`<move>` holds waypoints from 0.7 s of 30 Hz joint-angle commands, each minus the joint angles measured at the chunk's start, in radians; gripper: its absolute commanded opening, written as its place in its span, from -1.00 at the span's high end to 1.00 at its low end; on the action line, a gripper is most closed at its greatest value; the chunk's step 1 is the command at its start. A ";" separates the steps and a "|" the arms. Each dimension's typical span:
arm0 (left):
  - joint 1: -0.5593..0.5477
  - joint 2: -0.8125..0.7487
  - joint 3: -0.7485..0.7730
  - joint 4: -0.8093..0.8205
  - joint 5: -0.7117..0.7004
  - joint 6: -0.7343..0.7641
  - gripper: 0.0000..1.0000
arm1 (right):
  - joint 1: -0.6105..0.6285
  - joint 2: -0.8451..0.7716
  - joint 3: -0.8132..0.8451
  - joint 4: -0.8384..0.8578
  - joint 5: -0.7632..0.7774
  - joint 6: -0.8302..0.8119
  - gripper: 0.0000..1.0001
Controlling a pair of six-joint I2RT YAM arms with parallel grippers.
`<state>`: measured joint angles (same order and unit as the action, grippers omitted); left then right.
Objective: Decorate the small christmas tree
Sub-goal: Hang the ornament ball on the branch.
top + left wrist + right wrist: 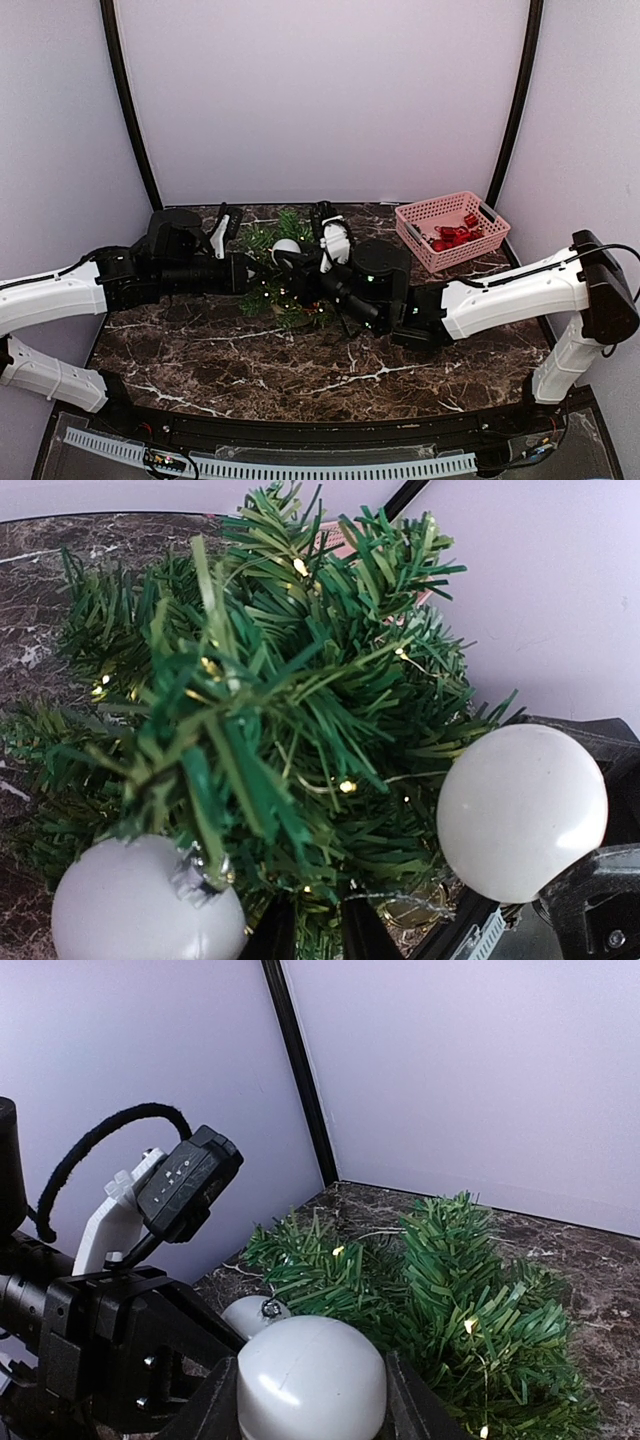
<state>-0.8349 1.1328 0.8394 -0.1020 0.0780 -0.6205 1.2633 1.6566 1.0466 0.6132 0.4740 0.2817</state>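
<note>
The small christmas tree (283,272), dark green with tiny lit lights, stands mid-table between both arms and fills the left wrist view (300,680). A white ball ornament (140,905) hangs by its silver cap on a lower-left branch, also seen behind the held ball (252,1312). My left gripper (318,935) is pushed into the needles from the left, fingers slightly apart, with only needles between them. My right gripper (312,1400) is shut on a second white ball (312,1370), held against the tree's right side (520,810).
A pink plastic basket (430,208) of red ornaments (455,236) stands at the back right corner. Lilac walls with black corner posts close in the marble table (250,370). The left arm's camera housing (185,1180) is close to the right gripper.
</note>
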 commanded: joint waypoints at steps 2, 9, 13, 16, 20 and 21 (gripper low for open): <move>0.006 -0.015 -0.020 0.017 -0.006 0.004 0.55 | 0.011 -0.032 -0.019 0.072 0.039 -0.010 0.13; 0.008 -0.027 -0.033 0.011 -0.015 -0.007 0.54 | 0.012 -0.042 -0.038 0.094 0.085 0.001 0.13; 0.007 -0.047 -0.040 0.008 -0.021 -0.003 0.54 | 0.014 -0.031 -0.034 0.094 0.103 0.000 0.13; 0.007 -0.056 -0.046 0.004 -0.026 -0.003 0.52 | 0.017 -0.021 -0.031 0.098 0.108 -0.003 0.13; 0.007 -0.058 -0.049 0.006 -0.027 -0.003 0.49 | 0.023 -0.010 -0.029 0.100 0.119 -0.010 0.13; 0.007 -0.059 -0.049 0.007 -0.025 -0.003 0.48 | 0.025 -0.008 -0.029 0.100 0.122 -0.012 0.13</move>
<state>-0.8337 1.0954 0.8089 -0.1017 0.0624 -0.6247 1.2720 1.6436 1.0206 0.6586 0.5594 0.2813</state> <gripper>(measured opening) 0.251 0.436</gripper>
